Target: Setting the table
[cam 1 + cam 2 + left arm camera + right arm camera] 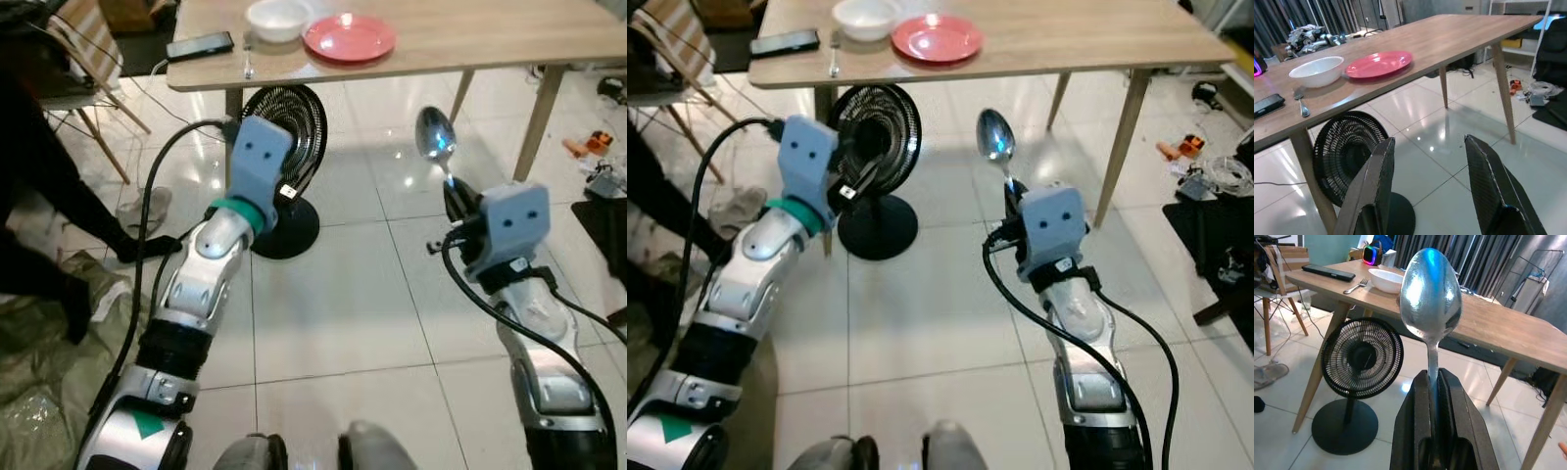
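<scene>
Right tool [1432, 382] clamped tight on spoon [1430, 296] handle, bowl of spoon pointing up and forward, held in the air short of the desk [470, 44] edge, over white floor tiles. Left tool [1430, 186] spread wide, gripping nothing, aimed toward the desk from lower down, just before the black fan [284, 147] standing on the floor under the desk's near edge. On the desk: red plate [350, 37] near the edge, white bowl [278, 18] touching or just beside the plate on its left, fork [1302, 105] left of the bowl, black phone [200, 45] further left near the corner. Left of the desk, a wooden chair [83, 59] and a person's dark-clothed leg [59, 196].
</scene>
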Tool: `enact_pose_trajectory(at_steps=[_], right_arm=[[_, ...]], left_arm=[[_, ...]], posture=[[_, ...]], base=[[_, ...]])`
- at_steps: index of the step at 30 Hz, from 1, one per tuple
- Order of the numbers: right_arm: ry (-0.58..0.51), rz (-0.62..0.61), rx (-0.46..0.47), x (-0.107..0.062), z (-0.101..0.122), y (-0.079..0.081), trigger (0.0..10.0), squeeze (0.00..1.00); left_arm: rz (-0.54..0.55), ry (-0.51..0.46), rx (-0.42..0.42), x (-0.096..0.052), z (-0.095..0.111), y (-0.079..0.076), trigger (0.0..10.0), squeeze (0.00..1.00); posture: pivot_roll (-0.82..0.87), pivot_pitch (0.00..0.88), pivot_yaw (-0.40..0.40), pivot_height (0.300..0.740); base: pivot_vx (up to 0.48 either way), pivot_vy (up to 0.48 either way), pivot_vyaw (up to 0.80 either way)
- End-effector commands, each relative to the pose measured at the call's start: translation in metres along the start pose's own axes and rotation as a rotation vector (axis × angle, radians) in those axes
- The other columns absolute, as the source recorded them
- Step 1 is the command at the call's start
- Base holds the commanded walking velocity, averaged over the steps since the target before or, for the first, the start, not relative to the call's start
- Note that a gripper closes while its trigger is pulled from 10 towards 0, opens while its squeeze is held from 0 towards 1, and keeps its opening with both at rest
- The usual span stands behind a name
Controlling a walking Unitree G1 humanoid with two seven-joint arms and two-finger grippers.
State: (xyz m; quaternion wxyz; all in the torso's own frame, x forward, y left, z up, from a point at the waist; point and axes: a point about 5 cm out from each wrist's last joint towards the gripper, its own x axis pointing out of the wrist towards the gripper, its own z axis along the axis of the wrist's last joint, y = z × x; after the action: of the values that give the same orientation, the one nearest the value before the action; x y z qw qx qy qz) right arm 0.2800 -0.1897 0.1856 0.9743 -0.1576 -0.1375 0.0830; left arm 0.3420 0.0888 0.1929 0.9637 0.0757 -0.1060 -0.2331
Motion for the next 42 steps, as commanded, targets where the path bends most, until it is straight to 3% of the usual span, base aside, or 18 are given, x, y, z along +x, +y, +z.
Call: enact_pose_trajectory(at_steps=[1,2,4,8,12,22,37,42], right_arm=[[0.019,-0.001,0.011,0.0,-0.004,-0.003,10.0,0.0],[0.032,-0.038,0.051,0.004,-0.004,-0.01,10.0,0.0],[0.032,-0.038,0.051,0.004,-0.004,-0.01,10.0,0.0],[0.043,-0.06,0.092,0.012,-0.005,-0.021,10.0,0.0],[0.036,-0.035,0.091,0.018,-0.003,-0.02,10.0,0.0],[0.038,-0.082,0.148,0.022,-0.004,-0.019,10.0,0.0],[0.055,-0.086,0.172,0.022,-0.007,-0.017,10.0,0.0],[0.047,-0.085,0.172,0.024,-0.006,-0.014,10.0,0.0]], left_arm=[[-0.025,-0.002,0.005,-0.001,0.001,-0.005,10.0,0.0],[-0.031,0.008,0.034,-0.007,0.0,0.006,10.0,0.0],[-0.031,0.008,0.034,-0.007,0.0,0.006,10.0,0.0],[-0.048,0.035,0.101,-0.017,-0.002,0.027,10.0,0.0],[-0.068,0.045,0.137,-0.018,-0.004,0.032,10.0,0.0],[-0.068,0.037,0.108,-0.015,-0.004,0.024,10.0,0.0],[-0.069,0.036,0.095,-0.015,-0.004,0.023,10.0,0.0],[-0.064,0.034,0.086,-0.015,-0.006,0.02,10.0,0.0]], posture=[[-0.13,0.006,0.096,0.74],[-0.12,0.011,0.097,0.74],[-0.12,0.011,0.097,0.74],[-0.09,0.021,0.085,0.74],[-0.09,0.02,0.085,0.74],[-0.1,0.022,0.096,0.74],[-0.1,0.028,0.091,0.74],[-0.1,0.032,0.088,0.74]], base=[[0.382,0.0,0.0],[0.375,0.0,0.0],[0.375,0.0,0.0],[0.38,0.0,0.0],[0.375,0.0,0.0],[0.37,0.0,0.0],[0.362,0.0,-0.8],[0.362,0.0,0.0]])
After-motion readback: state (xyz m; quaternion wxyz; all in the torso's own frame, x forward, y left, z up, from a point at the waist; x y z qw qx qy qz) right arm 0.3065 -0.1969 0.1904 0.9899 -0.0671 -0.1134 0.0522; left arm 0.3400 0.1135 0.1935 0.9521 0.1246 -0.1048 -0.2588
